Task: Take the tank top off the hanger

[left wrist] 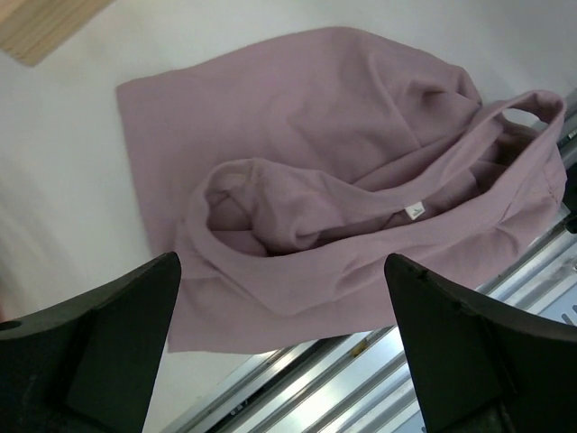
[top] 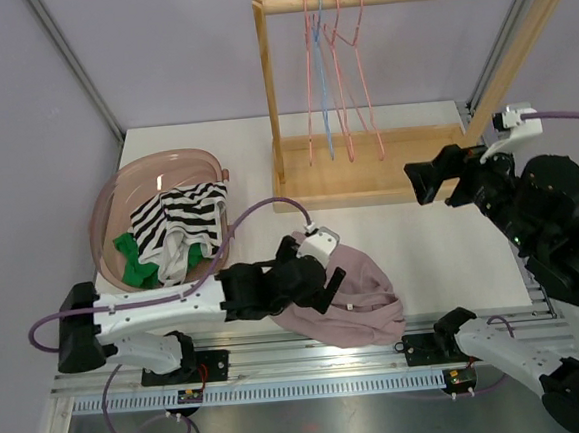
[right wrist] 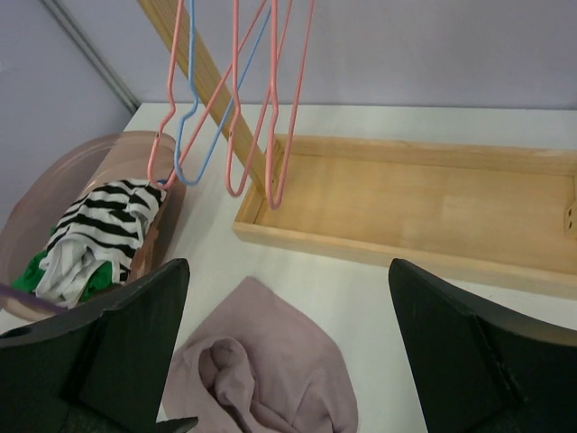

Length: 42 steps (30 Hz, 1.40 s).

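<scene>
The mauve tank top [top: 351, 297] lies crumpled on the table near the front edge, off any hanger. It fills the left wrist view [left wrist: 343, 207] and shows low in the right wrist view [right wrist: 261, 370]. Four bare wire hangers [top: 336, 72], three pink and one blue, hang on the wooden rack's rail; they also show in the right wrist view [right wrist: 230, 99]. My left gripper [top: 327, 284] is open and empty just over the tank top's left side. My right gripper [top: 429, 180] is open and empty, raised above the rack's base at the right.
A wooden rack [top: 386, 169] with a tray base stands at the back centre. A pink basket [top: 117, 195] at the left holds a striped garment [top: 184, 220] and a green one [top: 138, 261]. The metal rail [top: 311, 360] runs along the table's front edge.
</scene>
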Available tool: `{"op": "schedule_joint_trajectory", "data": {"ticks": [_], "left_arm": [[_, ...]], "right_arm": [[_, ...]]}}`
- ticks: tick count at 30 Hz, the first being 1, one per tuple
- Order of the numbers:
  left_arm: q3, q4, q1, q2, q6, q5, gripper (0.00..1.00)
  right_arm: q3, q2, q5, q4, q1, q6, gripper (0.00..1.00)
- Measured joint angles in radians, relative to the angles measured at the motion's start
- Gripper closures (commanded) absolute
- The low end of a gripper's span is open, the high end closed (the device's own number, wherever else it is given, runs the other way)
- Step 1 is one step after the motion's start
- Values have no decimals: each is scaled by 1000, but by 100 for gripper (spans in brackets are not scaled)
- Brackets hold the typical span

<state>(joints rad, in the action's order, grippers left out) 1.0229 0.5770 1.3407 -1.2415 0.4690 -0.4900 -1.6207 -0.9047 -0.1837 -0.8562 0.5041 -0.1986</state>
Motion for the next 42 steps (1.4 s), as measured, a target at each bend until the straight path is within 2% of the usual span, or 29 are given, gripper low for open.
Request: {"op": "schedule_joint_trajectory", "data": {"ticks": [5, 11, 19, 22, 23, 24, 25, 26, 27, 34, 38, 42], "left_arm": [[13, -94, 36, -164, 0, 54, 1], [17, -183, 43, -336, 8, 116, 1], [17, -280, 43, -504, 30, 188, 3], [16, -312, 43, -544, 40, 203, 20], [16, -320, 43, -550, 40, 201, 45], [16, -330, 43, -550, 44, 204, 60], [16, -346, 43, -554, 55, 210, 71], [16, -365, 43, -558, 64, 218, 91], [16, -382, 43, -562, 76, 224, 100], [7, -373, 47, -546, 112, 197, 100], [4, -240, 49, -484, 140, 115, 100], [3, -97, 38, -347, 162, 11, 100]], "right_arm": [[168, 168, 82, -3, 0, -29, 1], [296, 239, 208, -11, 0, -58, 1], [348, 314, 278, -13, 0, -71, 1], [348, 328, 300, -13, 0, -75, 1], [348, 332, 308, -11, 0, -78, 1], [349, 333, 311, -11, 0, -79, 0], [351, 337, 320, -10, 0, -80, 1], [352, 341, 328, -9, 0, -82, 0], [355, 345, 334, -10, 0, -83, 1], [357, 370, 343, -10, 0, -85, 1], [357, 380, 343, -10, 0, -85, 1], [357, 388, 343, -10, 0, -85, 0]]}}
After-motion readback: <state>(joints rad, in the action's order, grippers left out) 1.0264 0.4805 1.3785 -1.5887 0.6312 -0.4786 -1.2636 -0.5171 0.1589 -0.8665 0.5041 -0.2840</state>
